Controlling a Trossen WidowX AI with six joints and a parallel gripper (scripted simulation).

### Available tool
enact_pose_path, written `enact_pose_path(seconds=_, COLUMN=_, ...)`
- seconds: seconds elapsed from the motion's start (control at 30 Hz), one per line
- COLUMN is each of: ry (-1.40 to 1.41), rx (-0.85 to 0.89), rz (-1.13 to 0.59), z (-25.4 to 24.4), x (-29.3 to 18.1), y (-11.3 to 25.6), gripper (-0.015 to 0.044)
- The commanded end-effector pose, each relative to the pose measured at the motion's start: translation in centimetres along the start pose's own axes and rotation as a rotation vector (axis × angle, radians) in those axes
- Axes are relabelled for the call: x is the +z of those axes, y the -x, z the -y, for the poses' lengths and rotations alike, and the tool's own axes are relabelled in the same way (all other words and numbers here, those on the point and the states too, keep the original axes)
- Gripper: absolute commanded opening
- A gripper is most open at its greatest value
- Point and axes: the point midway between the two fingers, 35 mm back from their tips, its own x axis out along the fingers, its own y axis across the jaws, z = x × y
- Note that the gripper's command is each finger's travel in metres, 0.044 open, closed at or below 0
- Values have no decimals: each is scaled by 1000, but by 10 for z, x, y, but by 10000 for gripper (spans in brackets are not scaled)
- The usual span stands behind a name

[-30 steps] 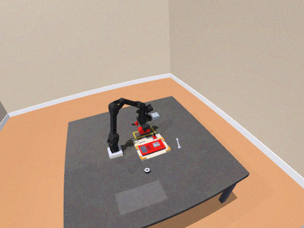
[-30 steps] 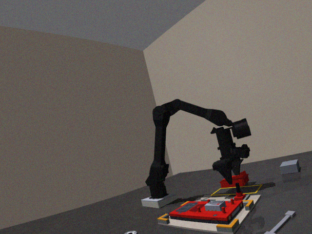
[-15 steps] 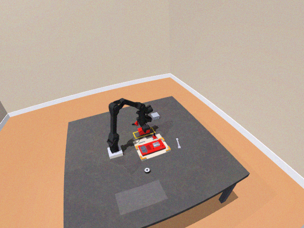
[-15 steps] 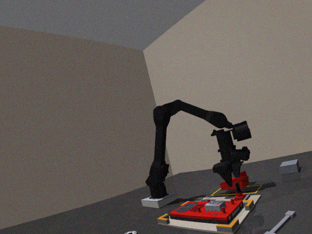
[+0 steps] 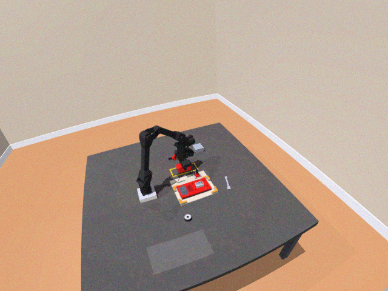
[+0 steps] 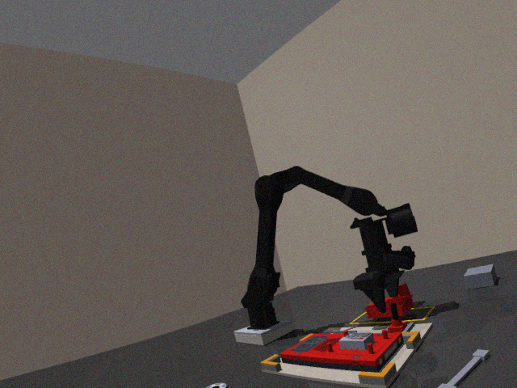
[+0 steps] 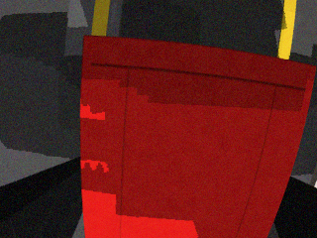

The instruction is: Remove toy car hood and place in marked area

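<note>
The red hood is off the car. My gripper is shut on it, one finger on each side. The hood hangs low over the yellow marked outline; its exact height is hard to tell. In the wrist view, yellow lines run out past its far edge. The red toy car sits on its board with the grey engine block exposed.
The board has orange corner brackets. A red-and-black upright piece stands near the outline. A red tool lies behind. A grey box, a pale bar and a ring lie around.
</note>
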Motion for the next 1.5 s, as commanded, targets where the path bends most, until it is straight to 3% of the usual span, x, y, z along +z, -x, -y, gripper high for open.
enact_pose_path(seconds=0.0, ry=-4, rx=3, rz=0, z=0, x=0, y=-2, gripper=0)
enact_pose_path(seconds=0.57, ry=-4, rx=3, rz=0, z=0, x=0, y=-11, gripper=0)
enact_pose_path(seconds=1.13, ry=0, rx=0, rz=0, z=0, x=0, y=-6, gripper=440)
enact_pose_path(seconds=1.37, ry=0, rx=6, rz=1, z=0, x=0, y=59, gripper=440)
enact_pose_path(seconds=1.47, ry=0, rx=6, rz=1, z=1, x=0, y=62, gripper=440)
